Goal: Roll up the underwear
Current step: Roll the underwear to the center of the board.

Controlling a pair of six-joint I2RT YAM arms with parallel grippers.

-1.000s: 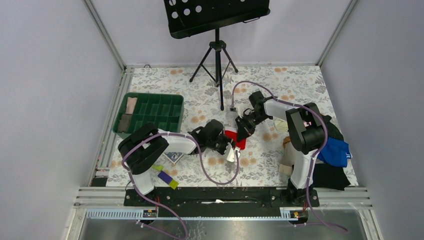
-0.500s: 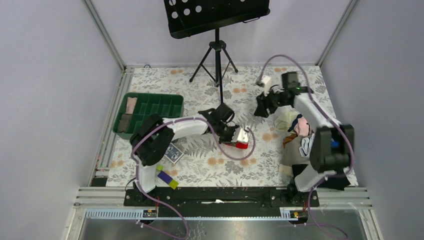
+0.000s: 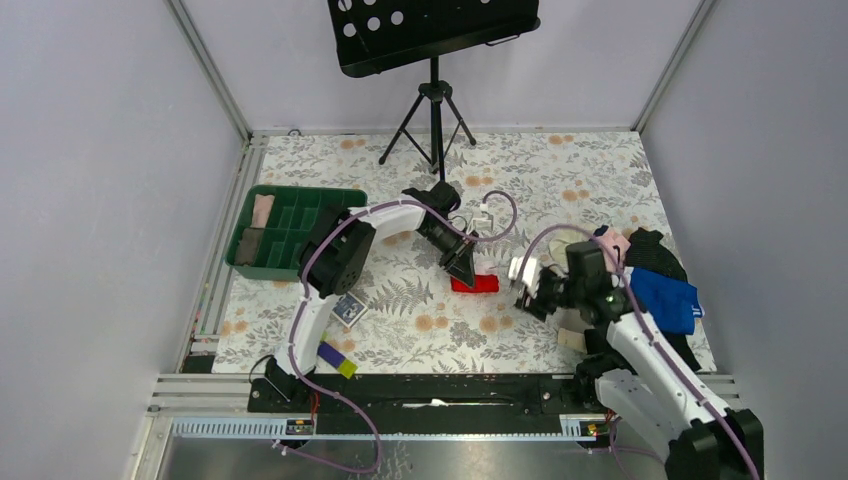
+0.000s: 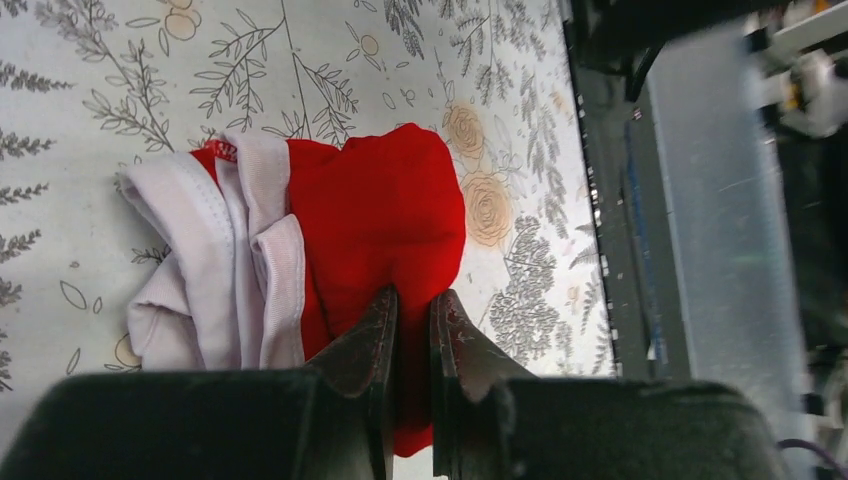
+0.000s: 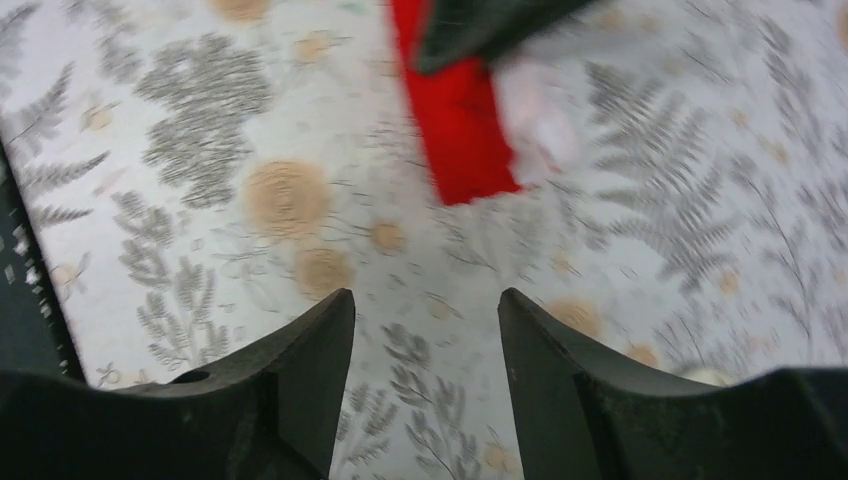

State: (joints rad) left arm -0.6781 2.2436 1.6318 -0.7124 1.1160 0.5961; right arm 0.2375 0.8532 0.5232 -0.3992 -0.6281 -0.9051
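While left gripper (image 4: 412, 296), fingers nearly together, seems to nip underwear (image 4: 385, 200) fold, roll looks underway; right gripper (image 5: 425, 303) fingers apart, empty. Next: turn cloth over itself.

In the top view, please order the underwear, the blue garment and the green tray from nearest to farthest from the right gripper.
From the right gripper:
1. underwear, just to its left.
2. blue garment, at the table's right edge.
3. green tray, far left.
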